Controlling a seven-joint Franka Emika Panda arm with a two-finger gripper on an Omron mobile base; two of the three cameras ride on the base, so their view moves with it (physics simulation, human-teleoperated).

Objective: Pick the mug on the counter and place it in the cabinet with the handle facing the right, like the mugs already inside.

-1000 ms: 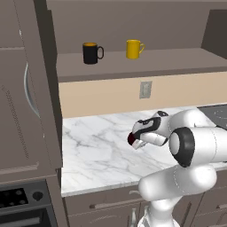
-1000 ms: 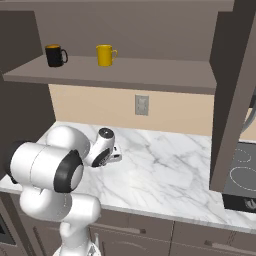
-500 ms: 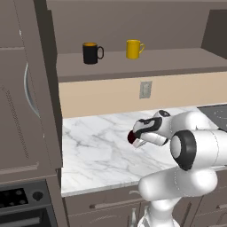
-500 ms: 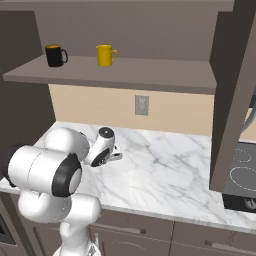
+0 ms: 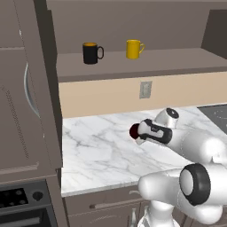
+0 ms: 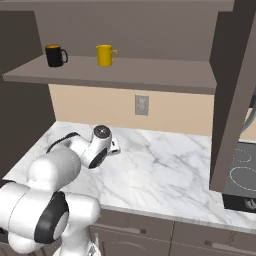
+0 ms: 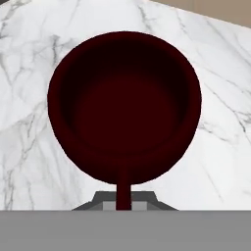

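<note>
- Now the claw (image 5: pixel 138 134) is pinched on the handle (image 7: pixel 122 188) of the mug (image 7: pixel 124 105), which has risen slightly above the counter (image 5: pixel 97 150) compared with a second ago.
- Seemingly the lift has begun; the carry to the cabinet (image 5: pixel 146 62) shelf, beside the black mug (image 5: pixel 91 52) and yellow mug (image 5: pixel 133 48), remains.

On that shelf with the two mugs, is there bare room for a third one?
Yes. The cabinet shelf is bare from the yellow mug rightward to the side panel, and a smaller gap lies between it and the black mug. Left of the black mug there is a gap about a mug wide before the cabinet wall. The gripper is shut on the maroon mug above the marble counter.
</note>
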